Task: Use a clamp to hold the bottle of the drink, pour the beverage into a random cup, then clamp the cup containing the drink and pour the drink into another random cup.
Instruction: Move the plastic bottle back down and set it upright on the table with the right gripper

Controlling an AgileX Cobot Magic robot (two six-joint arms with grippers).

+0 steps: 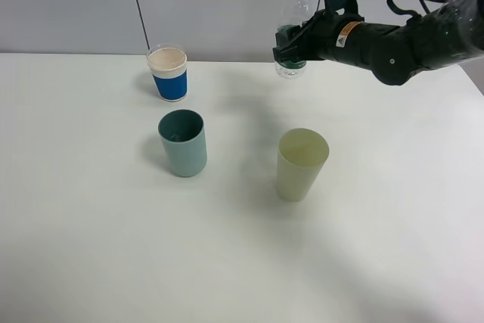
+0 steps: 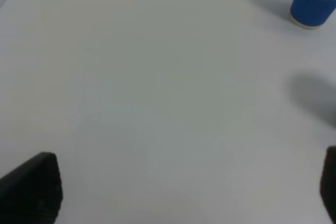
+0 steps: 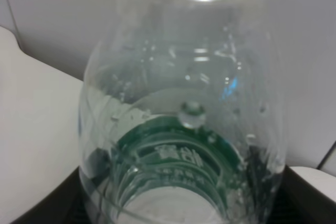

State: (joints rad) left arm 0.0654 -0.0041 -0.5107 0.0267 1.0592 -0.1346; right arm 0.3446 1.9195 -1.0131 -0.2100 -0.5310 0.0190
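Aloft beyond the smooth pale-yellow tumbler (image 1: pixel 301 166), a clear plastic bottle (image 1: pixel 296 1) is clenched by the right gripper (image 1: pixel 291 47). A teal tumbler (image 1: pixel 183 144) and a blue-banded paper cup (image 1: pixel 168 73) are seen left of the yellow tumbler on the matte white table (image 1: pixel 91 247). The left gripper (image 2: pixel 181 187) is held spread wide.

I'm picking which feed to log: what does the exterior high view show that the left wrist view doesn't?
Only the exterior high view: the right gripper shut on the clear bottle, the teal cup and the pale green cup. Only the left wrist view: the left gripper, standing open. Both: the blue-banded cup and the white table.
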